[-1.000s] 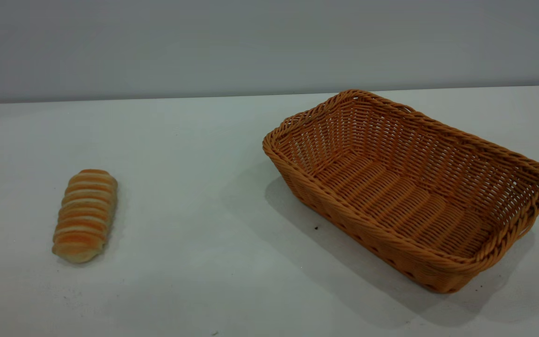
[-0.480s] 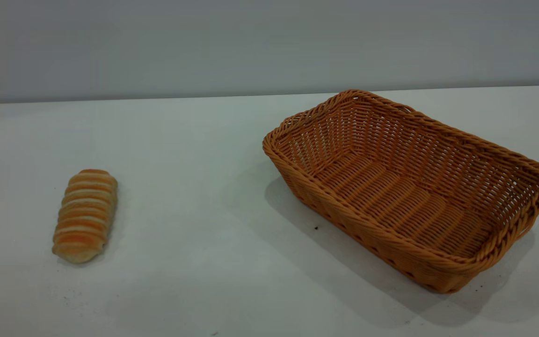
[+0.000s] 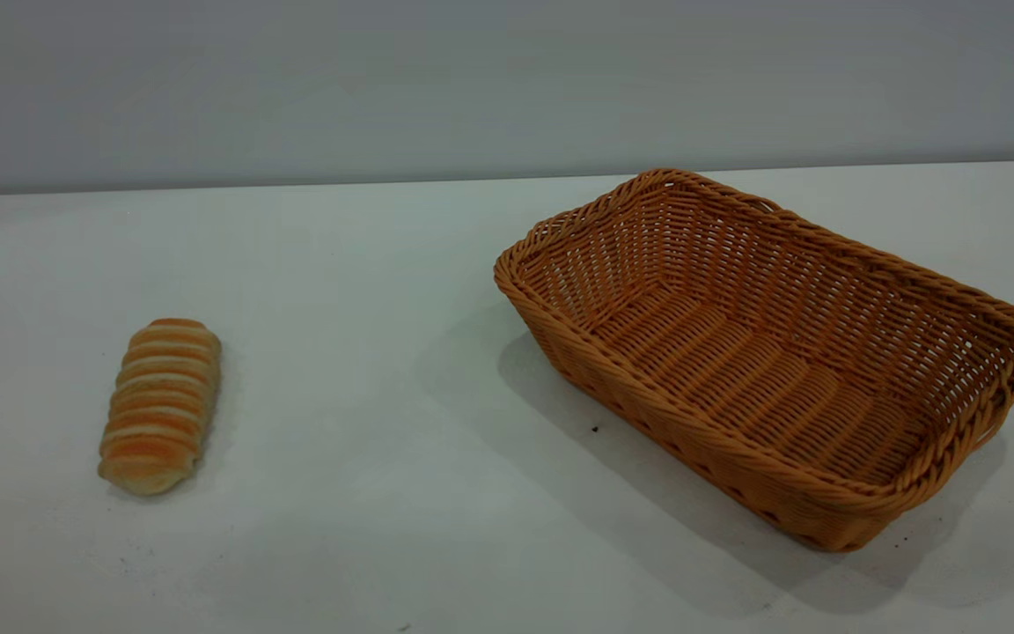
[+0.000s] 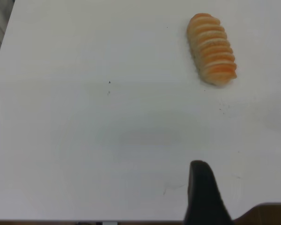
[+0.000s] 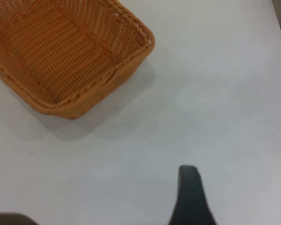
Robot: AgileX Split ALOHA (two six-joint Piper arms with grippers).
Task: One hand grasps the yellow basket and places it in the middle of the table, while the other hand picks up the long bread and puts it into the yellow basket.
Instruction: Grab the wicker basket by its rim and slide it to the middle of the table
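The long bread [image 3: 161,405] lies on the white table [image 3: 366,511] at the left, striped orange-brown and cream. It also shows in the left wrist view [image 4: 211,49]. The yellow basket [image 3: 692,431] stands empty at the right and also shows in the right wrist view [image 5: 100,91]. Neither gripper shows in the exterior view. My left gripper [image 4: 203,197] shows only as a black part, well short of the bread. My right gripper [image 5: 189,197] shows the same way, over bare table and apart from the basket.
A grey wall runs behind the table's far edge [image 3: 296,187]. A few small dark specks [image 3: 595,429] lie on the table near the basket. Open tabletop lies between the bread and the basket.
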